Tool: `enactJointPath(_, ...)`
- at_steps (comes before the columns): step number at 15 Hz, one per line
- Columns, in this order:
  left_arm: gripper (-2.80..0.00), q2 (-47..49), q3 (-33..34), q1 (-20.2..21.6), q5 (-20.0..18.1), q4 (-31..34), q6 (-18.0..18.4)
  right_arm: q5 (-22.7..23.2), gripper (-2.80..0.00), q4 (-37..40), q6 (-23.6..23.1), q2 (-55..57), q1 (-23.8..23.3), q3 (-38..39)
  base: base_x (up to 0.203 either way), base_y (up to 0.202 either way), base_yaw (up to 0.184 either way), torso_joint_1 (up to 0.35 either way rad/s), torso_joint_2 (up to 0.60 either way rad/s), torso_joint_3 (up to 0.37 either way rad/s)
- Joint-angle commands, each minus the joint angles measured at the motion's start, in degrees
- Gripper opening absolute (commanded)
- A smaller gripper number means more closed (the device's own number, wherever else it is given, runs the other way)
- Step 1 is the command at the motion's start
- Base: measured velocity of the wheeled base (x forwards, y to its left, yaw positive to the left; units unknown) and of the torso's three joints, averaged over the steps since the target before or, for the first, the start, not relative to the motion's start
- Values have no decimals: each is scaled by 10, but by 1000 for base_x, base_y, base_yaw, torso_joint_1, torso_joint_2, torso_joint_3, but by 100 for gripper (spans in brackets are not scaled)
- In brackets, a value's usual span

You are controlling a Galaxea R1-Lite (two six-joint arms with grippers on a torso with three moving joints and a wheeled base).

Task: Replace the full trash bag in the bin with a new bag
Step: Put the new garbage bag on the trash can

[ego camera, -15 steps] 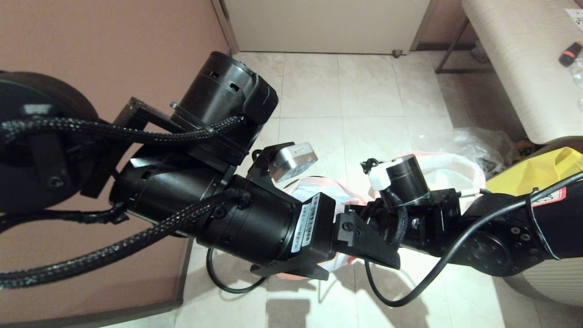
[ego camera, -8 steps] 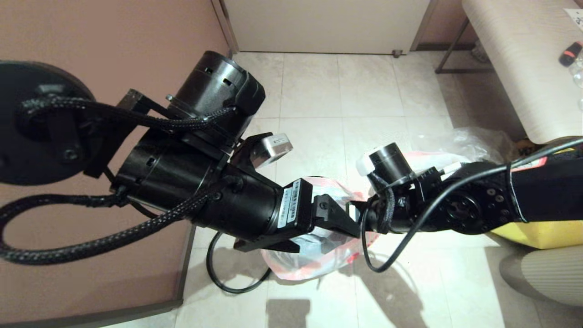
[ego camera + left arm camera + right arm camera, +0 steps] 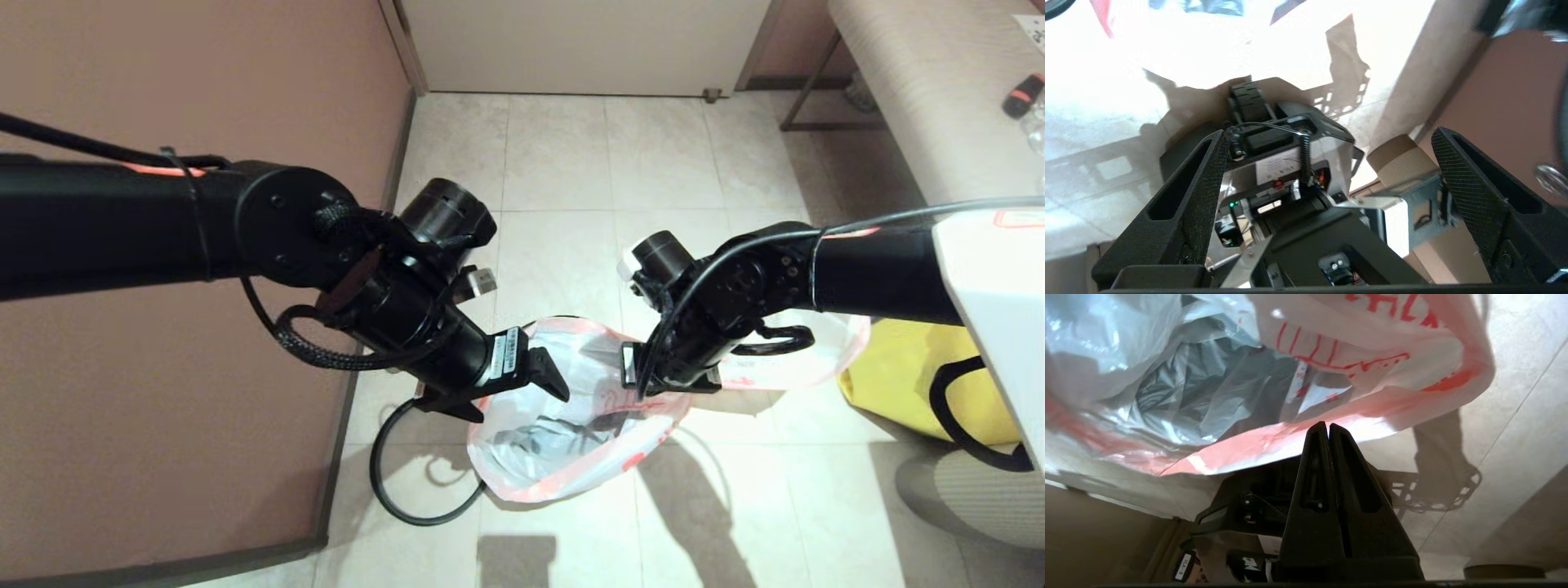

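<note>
Head view: arms hang above the new bag [image 3: 571, 425].

Floor [image 3: 563, 171]: pale tiles
On it: pink-rimmed bag [image 3: 563, 445]; second pink-rimmed bag [image 3: 804, 359]; yellow bag [image 3: 898, 371]; black cable [image 3: 384, 482]

Left gripper [image 3: 522, 392] jaws spread wide, right gripper [image 3: 671, 377] jaws pressed together, arms converging

The new bag [image 3: 563, 425] sits on the floor [image 3: 571, 180] between the left end effector [image 3: 522, 388] and right end effector [image 3: 665, 384]; another bag [image 3: 816, 347] lies beyond the right one.
</note>
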Motion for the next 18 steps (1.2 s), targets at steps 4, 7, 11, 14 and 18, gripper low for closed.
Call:
enactJointPath(4, -280, 67, -5, 8, 2, 2, 0, 22, -280, 10, 2, -5, -8, 3, 0, 0, 0, 0, 0, 0)
enactJointPath(7, -280, 121, -9, 15, 7, 0, 9, 42, -280, 11, -2, -4, -7, 1, 0, 0, 0, 0, 0, 0)
enactJointPath(11, -280, 168, -32, 36, 58, -14, 11, 64, -280, 1, -10, 4, -16, -18, 0, 0, 0, 0, 0, 0)
enactJointPath(14, -280, 192, -35, 42, 121, -70, -31, 65, -280, -38, -37, 13, -27, -20, 0, 0, 0, 0, 0, 0)
enactJointPath(18, -280, 215, -36, 43, 199, -69, -28, 65, -280, -33, -46, 41, -25, -16, 0, 0, 0, 0, 0, 0)
